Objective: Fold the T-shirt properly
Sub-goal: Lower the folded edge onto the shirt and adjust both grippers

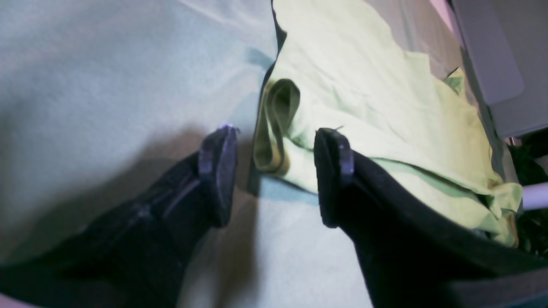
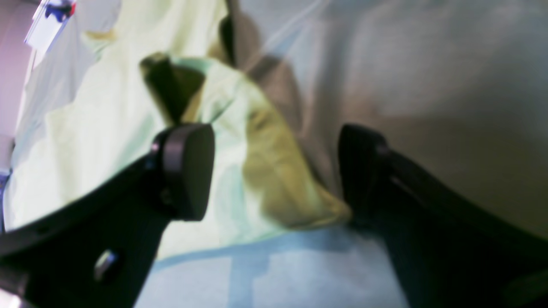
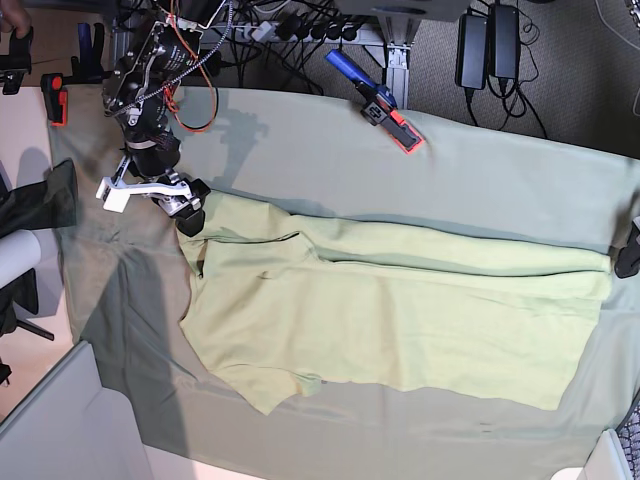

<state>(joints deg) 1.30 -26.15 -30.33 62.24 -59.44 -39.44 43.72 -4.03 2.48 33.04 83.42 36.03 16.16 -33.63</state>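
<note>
Here T-shirt (image 1: 368, 107) corner between spread left jaws; edge between right jaws (spread, unpinched).

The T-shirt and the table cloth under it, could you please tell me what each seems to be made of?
The T-shirt looks like soft, thin knit fabric, probably cotton: matte pale yellow-green, with soft folds and a rolled edge seen in the left wrist view. The table cloth looks like a smoother, matte grey-green woven textile, draping flat with faint creases; its fibre cannot be told.

Both wrist views are soft, blurred and overexposed; the base view is sharp, unevenly lit.
</note>
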